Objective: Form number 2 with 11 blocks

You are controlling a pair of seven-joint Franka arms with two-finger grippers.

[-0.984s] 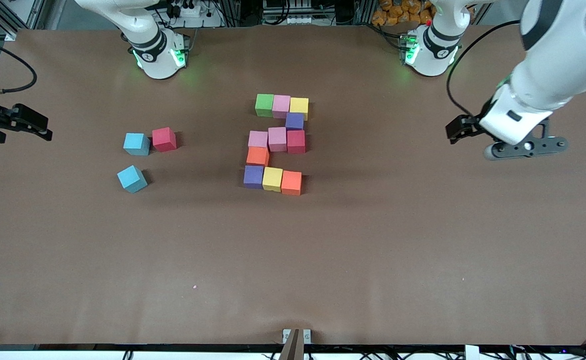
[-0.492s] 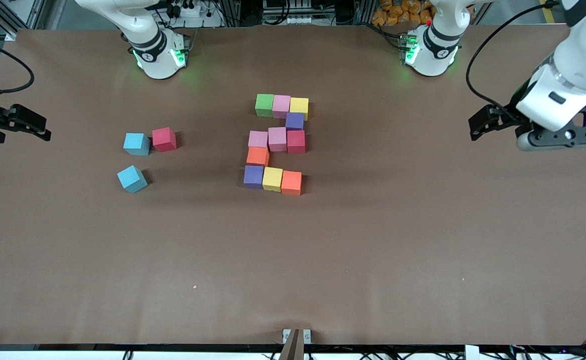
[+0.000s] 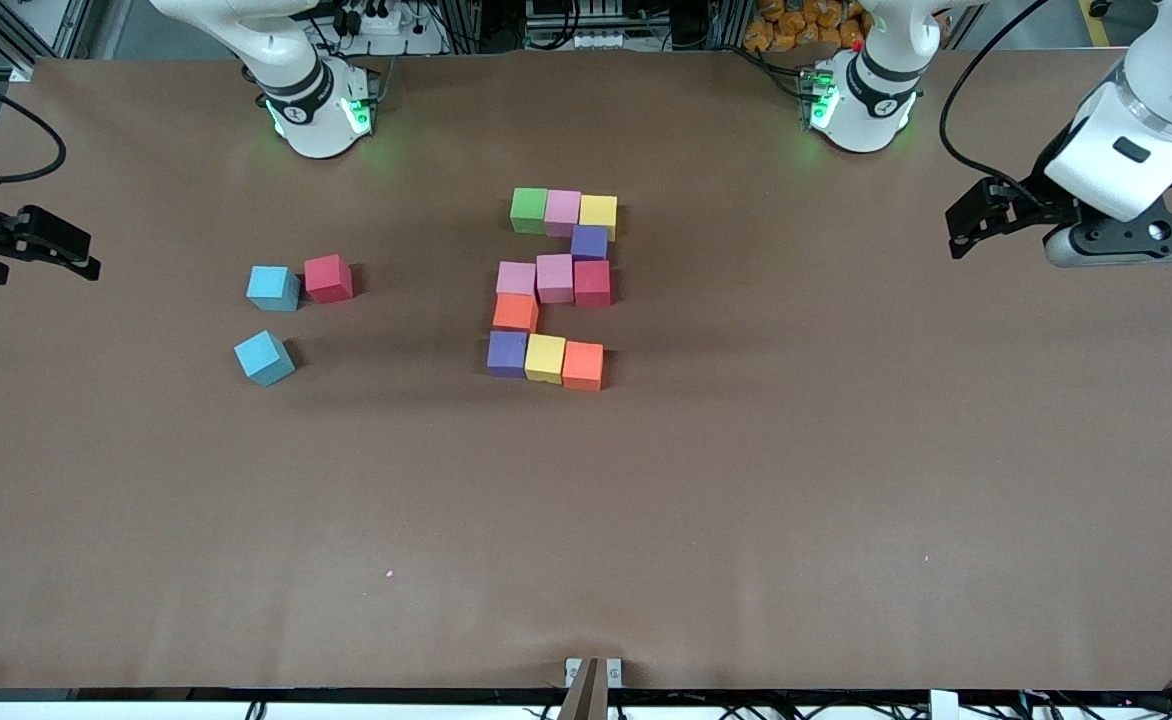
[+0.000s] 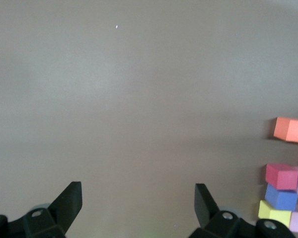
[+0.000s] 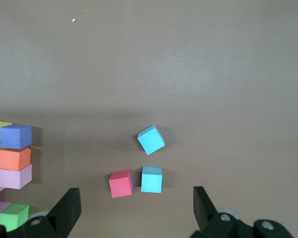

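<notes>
The number 2 (image 3: 554,286) lies at the table's middle, built of several blocks touching one another. Its row nearest the bases is green (image 3: 529,210), pink (image 3: 563,212) and yellow (image 3: 598,214). A purple block (image 3: 589,242) joins it to a middle row of two pink blocks and a red one (image 3: 592,283). An orange block (image 3: 515,313) leads to a purple, yellow and orange row (image 3: 545,358). My left gripper (image 3: 958,232) (image 4: 136,193) hangs open and empty over the left arm's end of the table. My right gripper (image 3: 86,258) (image 5: 136,196) waits open and empty over the right arm's end.
Toward the right arm's end lie three loose cubes: a red one (image 3: 328,278) (image 5: 120,183) beside a light blue one (image 3: 273,288) (image 5: 151,179), and a second light blue one (image 3: 264,358) (image 5: 151,139) nearer the front camera, turned askew. Bare brown table surrounds the digit.
My left arm has drawn away from the digit, outward toward its own end of the table and higher. The right gripper and the blocks have stayed where they were.
</notes>
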